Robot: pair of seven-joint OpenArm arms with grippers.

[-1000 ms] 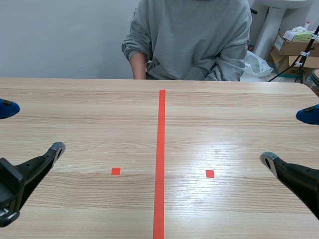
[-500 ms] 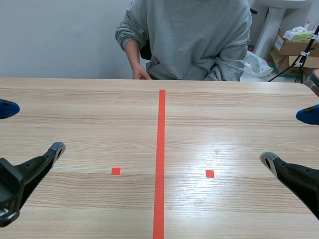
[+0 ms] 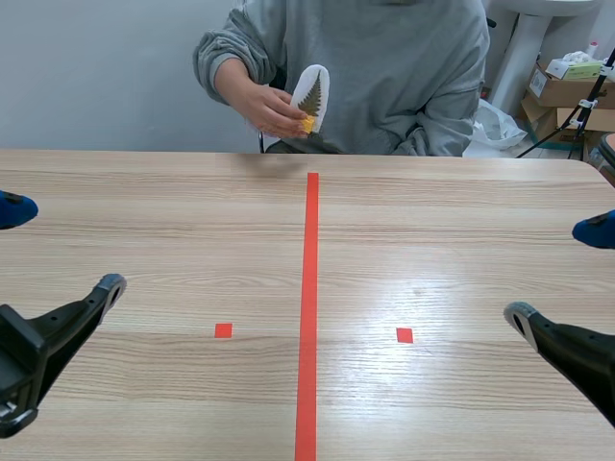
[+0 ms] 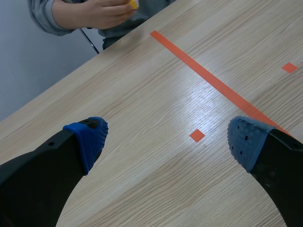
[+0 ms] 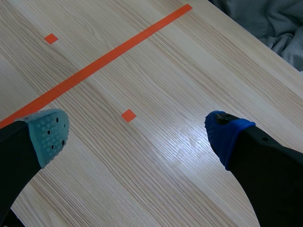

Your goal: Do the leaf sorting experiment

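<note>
A person sits across the worktop (image 3: pixel 432 240) and holds up a white card (image 3: pixel 312 88) with a green leaf on it. The person's fingers (image 3: pixel 281 117) pinch its bottom end, high over the far edge, so the leaf is not on the wood yet. The robot's left hand (image 3: pixel 62 246) and right hand (image 3: pixel 557 272) sit low at the near sides, each spread wide and holding nothing. I think they keep out of the way until the leaf comes down. The red line (image 3: pixel 309 288) splits the worktop in two, most likely one side for each kind of leaf.
</note>
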